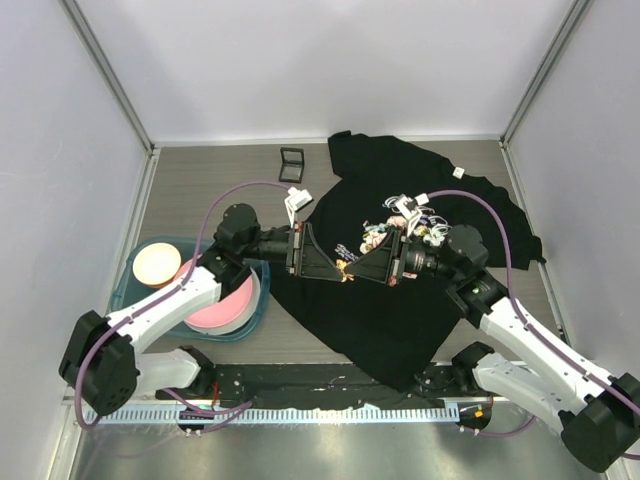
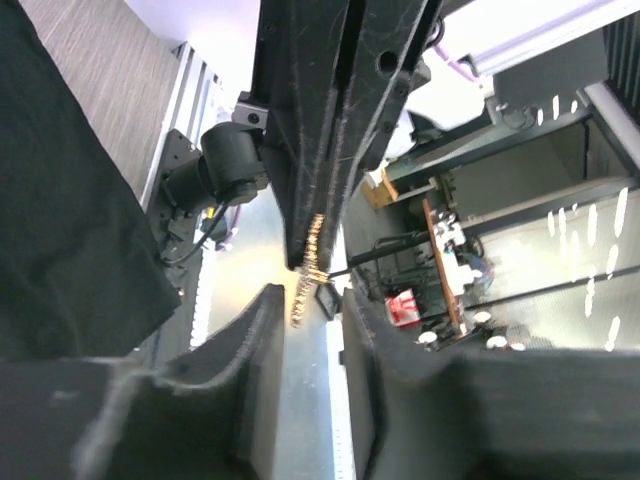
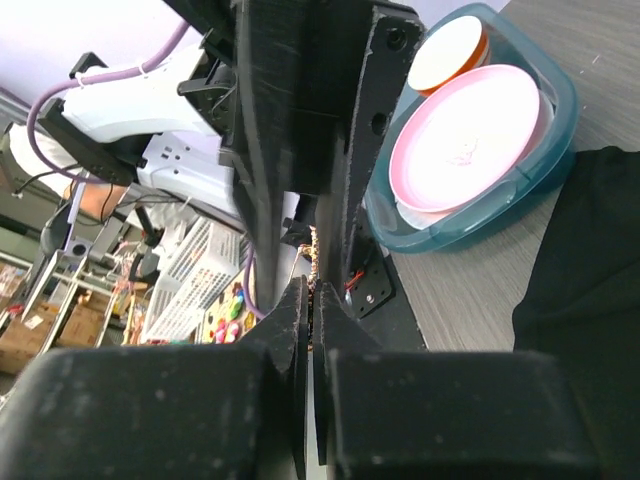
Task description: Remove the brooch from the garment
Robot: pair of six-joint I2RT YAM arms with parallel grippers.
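Note:
The garment (image 1: 400,320) is a black T-shirt with a printed chest, spread on the table. Above it both grippers meet tip to tip. The brooch (image 1: 345,268), a small gold piece, hangs clear of the cloth between them. My right gripper (image 3: 312,290) is shut on the brooch (image 3: 313,262), with gold showing just past its fingertips. My left gripper (image 2: 312,300) is open with a clear gap. The brooch (image 2: 306,262) dangles from the right gripper's fingers (image 2: 330,130) just beyond the left tips, and neither left finger clamps it. Black garment (image 2: 60,200) fills that view's left.
A teal bin (image 1: 128,282) at the left holds a pink plate (image 1: 228,308) and an orange bowl (image 1: 157,262). A small black square case (image 1: 293,157) lies at the back. The aluminium rail (image 1: 280,412) runs along the near edge.

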